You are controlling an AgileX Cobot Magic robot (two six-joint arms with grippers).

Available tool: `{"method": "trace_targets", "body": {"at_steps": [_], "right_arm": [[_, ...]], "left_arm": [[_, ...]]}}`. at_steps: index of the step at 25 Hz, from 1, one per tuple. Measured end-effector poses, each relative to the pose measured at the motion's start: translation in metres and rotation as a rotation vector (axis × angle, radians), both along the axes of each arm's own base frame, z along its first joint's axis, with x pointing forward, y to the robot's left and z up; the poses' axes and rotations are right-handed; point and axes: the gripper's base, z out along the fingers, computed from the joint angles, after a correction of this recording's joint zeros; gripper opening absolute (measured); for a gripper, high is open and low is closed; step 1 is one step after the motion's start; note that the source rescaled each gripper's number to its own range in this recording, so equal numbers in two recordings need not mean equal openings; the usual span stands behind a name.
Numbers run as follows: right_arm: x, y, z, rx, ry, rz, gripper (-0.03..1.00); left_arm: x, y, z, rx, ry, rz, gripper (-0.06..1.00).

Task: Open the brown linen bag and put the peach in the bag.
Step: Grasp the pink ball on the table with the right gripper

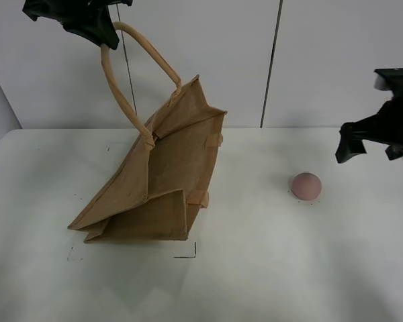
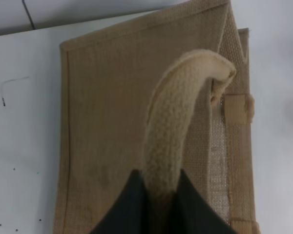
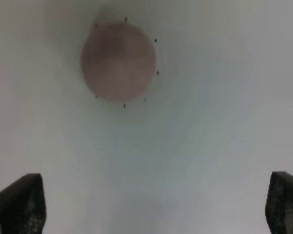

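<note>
Left hand (image 2: 161, 195) pinching one handle (image 2: 183, 112), one bag (image 1: 168, 174), one peach (image 1: 305, 185)

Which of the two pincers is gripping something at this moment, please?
The left pincer: it is shut on a beige handle of the brown linen bag, while the right pincer hangs open near the peach, holding nothing.

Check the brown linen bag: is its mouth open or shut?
Open. The left claw holds one handle up, and the brown linen bag hangs tilted with its sides spread apart; the peach lies outside.
</note>
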Motion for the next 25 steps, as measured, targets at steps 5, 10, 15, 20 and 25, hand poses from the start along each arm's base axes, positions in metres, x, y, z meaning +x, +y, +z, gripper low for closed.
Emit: {"method": "trace_targets", "body": {"at_steps": [5, 10, 15, 20, 25], "right_arm": [[0.053, 0.006, -0.049, 0.059, 0.089, 0.019, 1.00], [0.070, 0.027, -0.086, 0.049, 0.143, 0.076, 1.00], [0.078, 0.047, -0.101, 0.029, 0.103, 0.100, 1.00], [0.082, 0.045, -0.116, 0.011, 0.110, 0.015, 1.00], [0.083, 0.042, -0.135, -0.025, 0.156, 0.017, 1.00]], "left_arm": [[0.000, 0.000, 0.000, 0.000, 0.000, 0.000, 0.00], [0.000, 0.000, 0.000, 0.000, 0.000, 0.000, 0.00], [0.000, 0.000, 0.000, 0.001, 0.000, -0.002, 0.00], [0.000, 0.000, 0.000, 0.001, -0.001, -0.002, 0.00], [0.000, 0.000, 0.000, 0.001, -0.001, -0.002, 0.00]]}}
